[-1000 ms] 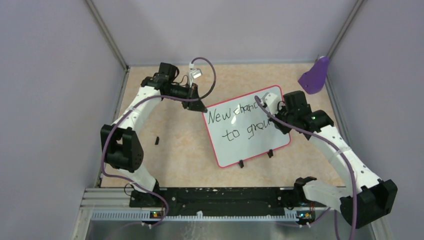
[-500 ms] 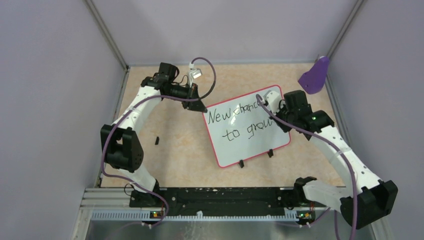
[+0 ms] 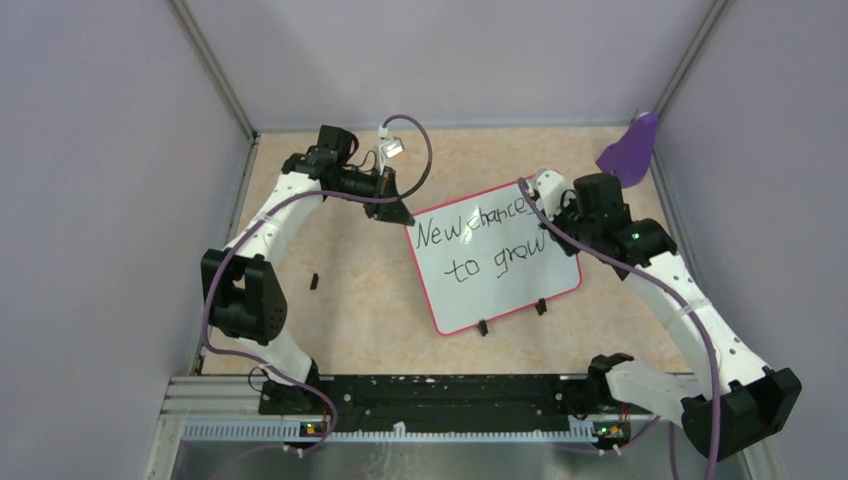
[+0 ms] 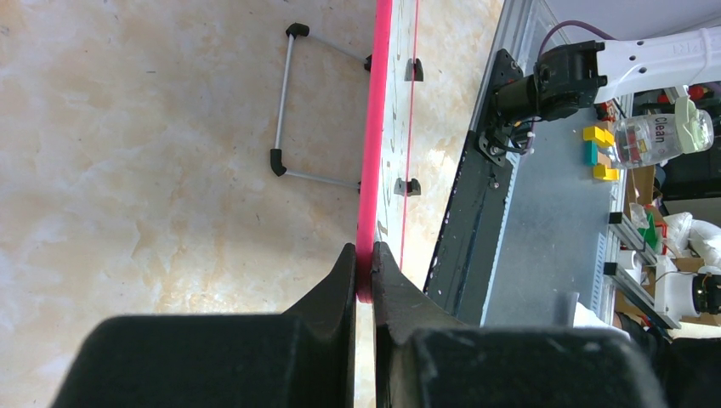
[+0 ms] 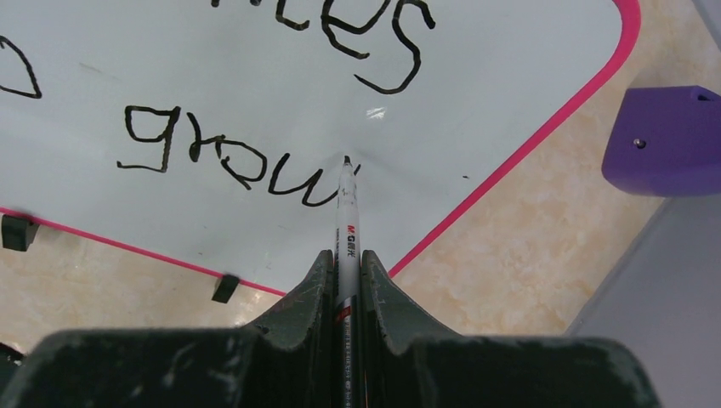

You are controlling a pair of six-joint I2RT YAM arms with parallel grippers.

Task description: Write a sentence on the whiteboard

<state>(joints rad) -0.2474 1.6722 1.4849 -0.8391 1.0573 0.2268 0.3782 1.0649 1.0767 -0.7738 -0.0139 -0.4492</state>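
Whiteboard point(image 3: 495, 262) lies askew on the desk point(image 3: 360, 300) in my top view, its sentence point(image 3: 480, 245) reading "New chances to grow". Left wrist view: my left jaws are clenched on the board's pink rim at a corner. Right wrist view: my right jaws grasp a marker point(image 5: 346, 212), its tip at the board just past "grow".

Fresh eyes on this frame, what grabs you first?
The pink-rimmed whiteboard lies mid-table with the sentence "New chances to grow" handwritten across it in two dark lines. The right gripper pinches a marker, its tip at the board just after "grow". The left gripper clamps the board's far-left corner rim.
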